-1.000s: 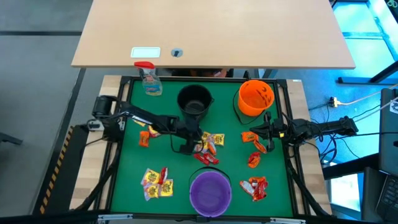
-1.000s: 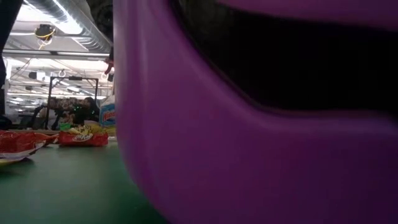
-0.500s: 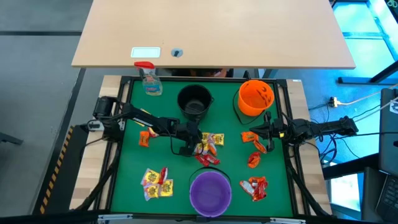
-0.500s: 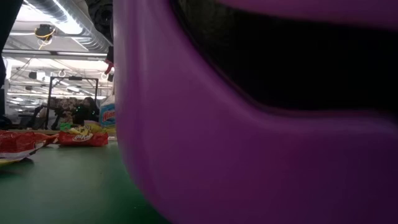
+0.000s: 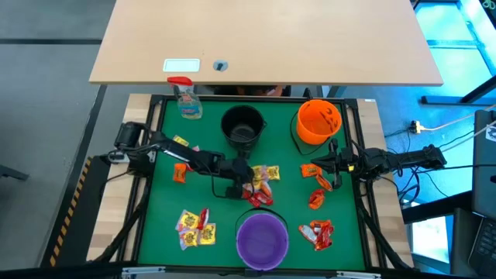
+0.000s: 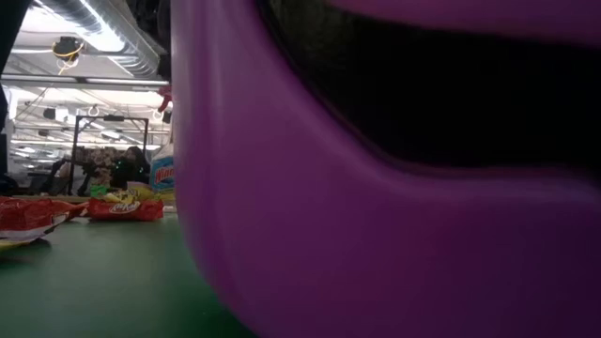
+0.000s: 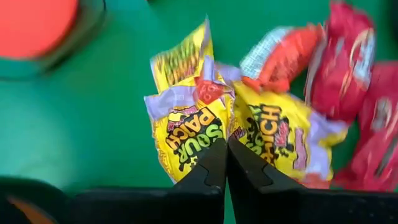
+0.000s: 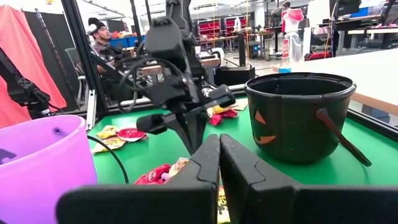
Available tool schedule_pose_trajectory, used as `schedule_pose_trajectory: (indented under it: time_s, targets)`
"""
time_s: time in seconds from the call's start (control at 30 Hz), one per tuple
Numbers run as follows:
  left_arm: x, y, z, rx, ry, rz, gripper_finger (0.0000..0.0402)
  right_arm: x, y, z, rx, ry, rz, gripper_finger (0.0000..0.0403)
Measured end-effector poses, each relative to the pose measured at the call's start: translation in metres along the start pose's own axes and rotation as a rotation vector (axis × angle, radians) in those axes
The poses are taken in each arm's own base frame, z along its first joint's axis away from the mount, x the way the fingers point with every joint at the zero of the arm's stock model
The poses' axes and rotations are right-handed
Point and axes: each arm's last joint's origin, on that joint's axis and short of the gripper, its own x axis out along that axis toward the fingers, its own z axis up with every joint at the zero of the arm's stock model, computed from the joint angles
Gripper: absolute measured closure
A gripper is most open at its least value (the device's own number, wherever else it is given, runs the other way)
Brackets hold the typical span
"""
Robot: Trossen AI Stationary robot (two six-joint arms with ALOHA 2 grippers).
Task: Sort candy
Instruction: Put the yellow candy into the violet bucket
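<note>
Several candy packets sit in the middle pile (image 5: 260, 183) on the green mat (image 5: 213, 205), and my left gripper (image 5: 242, 188) is down on that pile's near edge. My left jaws are fully together; in the left wrist view the fingertips meet right at the lower edge of a yellow packet (image 7: 189, 127), with a second yellow packet (image 7: 273, 137) beside it and red packets (image 7: 345, 59) just beyond. I can't tell for sure whether film is pinched between the tips or they just closed against it.

Step in hand, as I judge it: the pick of one yellow candy from the mixed pile. More candy lies elsewhere: a yellow group (image 5: 195, 227) near the purple bowl (image 5: 262, 239), reds (image 5: 319, 233) on my right side, one orange packet (image 5: 180, 171) by my left arm. So sorting looks early.

My right gripper (image 5: 338, 167) waits near the orange bucket (image 5: 318, 121), jaws closed, holding nothing.

Next move calls for a slow straight lift to check the grip holds and the neighbour packet doesn't drag along, then carry to a container. Which one takes yellow, black bucket (image 5: 242, 125) included, I can't tell.
</note>
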Motion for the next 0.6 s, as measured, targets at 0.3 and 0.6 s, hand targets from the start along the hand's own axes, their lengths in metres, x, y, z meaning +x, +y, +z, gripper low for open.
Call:
schedule_pose_trajectory:
  time_s: [0.3,0.6]
  targets:
    - [-0.009,-0.001,0.033,0.071,-0.039,0.073,0.0401,0.000,0.000,0.000,0.000,-0.001,0.000,0.0391]
    - [-0.014,0.004,0.046,0.100,-0.038,0.125,0.0401,0.000,0.001,0.007,0.015,-0.070,0.003,0.0391]
